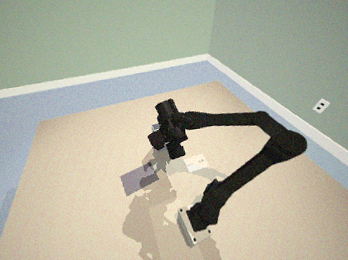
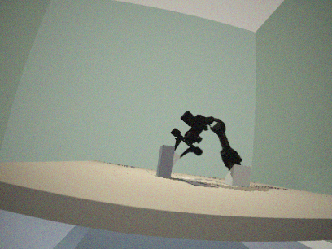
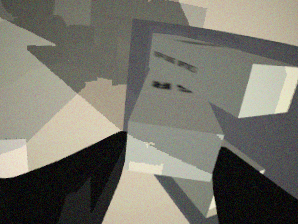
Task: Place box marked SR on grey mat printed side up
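Gripper: your fingers (image 1: 167,145) (image 2: 178,155) grip a carton (image 3: 170,154).
Carton: likely light, stiff, crushable; keep your hold mid-sides.
Neighbour box (image 3: 266,91): two o'clock; avoid it.

The arm (image 1: 285,145) (image 2: 231,156) was black, its base (image 1: 188,233) (image 2: 241,176) off-white. The tabletop (image 1: 73,155) (image 2: 102,187) was plain tan. The mat (image 1: 132,182) was grey-purple. The walls (image 1: 82,33) (image 2: 142,81) were pale green; the outlet (image 1: 321,106), at three o'clock in the top view, was white with two dark marks.
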### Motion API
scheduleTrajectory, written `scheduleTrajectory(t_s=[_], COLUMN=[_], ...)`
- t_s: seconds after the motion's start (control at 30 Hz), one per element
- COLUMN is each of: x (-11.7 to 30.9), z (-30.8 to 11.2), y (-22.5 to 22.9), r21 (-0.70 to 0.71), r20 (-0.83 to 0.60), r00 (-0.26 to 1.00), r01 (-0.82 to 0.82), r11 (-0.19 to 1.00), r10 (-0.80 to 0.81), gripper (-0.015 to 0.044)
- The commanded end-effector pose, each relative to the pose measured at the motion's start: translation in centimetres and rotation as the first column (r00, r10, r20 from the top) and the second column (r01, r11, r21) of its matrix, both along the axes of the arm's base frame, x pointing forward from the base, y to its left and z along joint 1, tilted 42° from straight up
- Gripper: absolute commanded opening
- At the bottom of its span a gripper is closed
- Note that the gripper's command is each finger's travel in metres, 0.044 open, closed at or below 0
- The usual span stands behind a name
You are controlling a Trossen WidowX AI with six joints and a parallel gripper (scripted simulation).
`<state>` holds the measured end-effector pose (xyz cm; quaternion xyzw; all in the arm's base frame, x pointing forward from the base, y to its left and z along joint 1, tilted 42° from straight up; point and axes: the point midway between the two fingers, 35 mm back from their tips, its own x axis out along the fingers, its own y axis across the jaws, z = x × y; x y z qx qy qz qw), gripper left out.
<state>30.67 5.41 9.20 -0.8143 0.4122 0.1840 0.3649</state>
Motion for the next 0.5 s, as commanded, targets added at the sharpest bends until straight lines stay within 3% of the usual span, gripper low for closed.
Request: scheduleTrajectory(t_s=[0.0, 0.47], x=[-0.3, -1.7], z=[0.3, 1.5], y=[0.3, 1.6], r21=[0.001, 0.002], r20=[0.001, -0.006], r00=[1.0, 1.0], r01=[0.001, 0.0], r11=[1.0, 1.0], r10=[-0.001, 0.001], gripper=[0.0154, 0.0154])
